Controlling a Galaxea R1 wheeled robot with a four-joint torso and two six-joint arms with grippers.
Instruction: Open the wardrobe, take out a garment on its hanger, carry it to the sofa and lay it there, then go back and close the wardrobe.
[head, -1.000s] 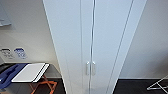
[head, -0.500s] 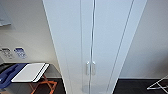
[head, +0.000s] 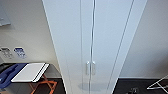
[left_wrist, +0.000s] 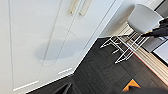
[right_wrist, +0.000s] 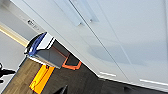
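a: wardrobe (head: 95, 37) doors both look shut. going left to right in the head view: a small table (head: 30, 72) with orange legs and something blue on it sits by the wall, then the tall white cabinet fills the middle, then a white wire frame (head: 158, 83) shows low at the far side.

b: and the handles (head: 90, 68)?

a: the pair sits side by side at the seam where the two doors meet, low in the head view. they are small and white on white, so they are easy to misjudge.

b: what could go wrong from here?

a: a reach that lands on the seam or on the flat door face would slip off and open nothing. catching both handles at once would jam the pull. a door swinging out could also strike the robot's own base if it stands too close, judging by how near the cabinet looks.

b: where is the cabinet relative to the grippers?

a: straight ahead of both arms. the left wrist view looks along the door faces, with the handles at the far end and a white chair (left_wrist: 145, 18) on dark floor off to the side. the right wrist view shows the same doors and the small table.

b: are the grippers open, holding anything?

a: both grippers are fully open, and nothing appears to be held.
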